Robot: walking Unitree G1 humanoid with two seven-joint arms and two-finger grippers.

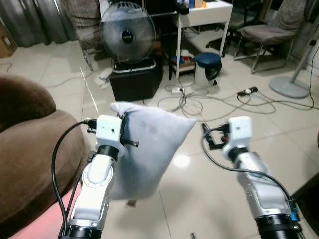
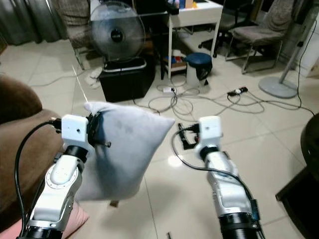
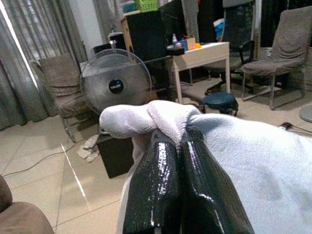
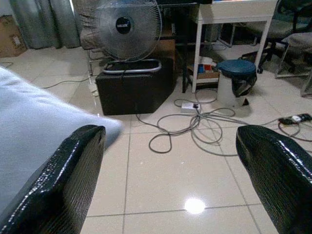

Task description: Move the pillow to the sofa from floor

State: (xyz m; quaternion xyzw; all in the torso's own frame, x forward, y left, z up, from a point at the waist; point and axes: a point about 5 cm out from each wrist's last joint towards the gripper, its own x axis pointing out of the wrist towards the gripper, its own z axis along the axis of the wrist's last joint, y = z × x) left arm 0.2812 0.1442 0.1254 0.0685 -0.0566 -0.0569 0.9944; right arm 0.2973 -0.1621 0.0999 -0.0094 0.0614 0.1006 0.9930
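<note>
White and soft, the pillow (image 1: 149, 149) hangs up off the tiled floor (image 1: 209, 184) beside the brown sofa (image 1: 35, 149) because our left gripper (image 3: 179, 146) pinches its corner tight, while our right gripper (image 4: 170, 180) waits wide open, holding nothing.

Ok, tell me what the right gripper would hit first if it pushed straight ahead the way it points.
Probably nothing close: the right gripper is open over bare tile. Further along its line lie the tangled cables, then the black box under the fan. Depth is uncertain.
</note>
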